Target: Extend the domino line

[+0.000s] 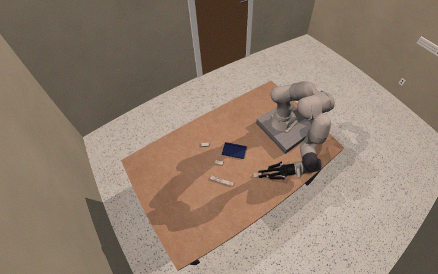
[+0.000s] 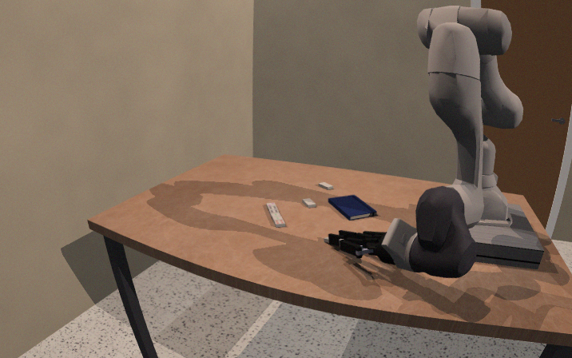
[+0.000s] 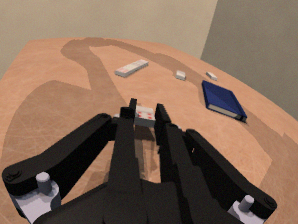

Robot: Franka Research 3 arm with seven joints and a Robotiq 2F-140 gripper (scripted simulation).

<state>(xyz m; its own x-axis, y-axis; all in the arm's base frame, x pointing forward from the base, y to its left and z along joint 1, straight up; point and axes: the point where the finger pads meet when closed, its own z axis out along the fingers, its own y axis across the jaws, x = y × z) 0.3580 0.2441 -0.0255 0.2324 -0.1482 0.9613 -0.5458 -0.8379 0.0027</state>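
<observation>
My gripper (image 1: 260,174) (image 2: 331,240) (image 3: 145,110) reaches out nearly level, low over the table's near right part. It is shut on a white domino (image 1: 256,175) (image 3: 145,119) that sits between its fingertips; I cannot read its face. The line of face-up dominoes (image 1: 221,180) (image 2: 276,214) (image 3: 131,68) lies flat to the left of the gripper, well apart from it. Two plain face-down dominoes lie beyond the line: one (image 1: 219,162) (image 2: 309,203) (image 3: 180,75) close to it, the other (image 1: 204,144) (image 2: 325,185) (image 3: 210,76) further back.
A dark blue book (image 1: 234,150) (image 2: 351,206) (image 3: 222,99) lies flat between the loose dominoes and the robot's grey base (image 1: 284,135) (image 2: 506,244). The wooden table (image 1: 180,225) (image 2: 189,252) ends close behind the wrist on the right.
</observation>
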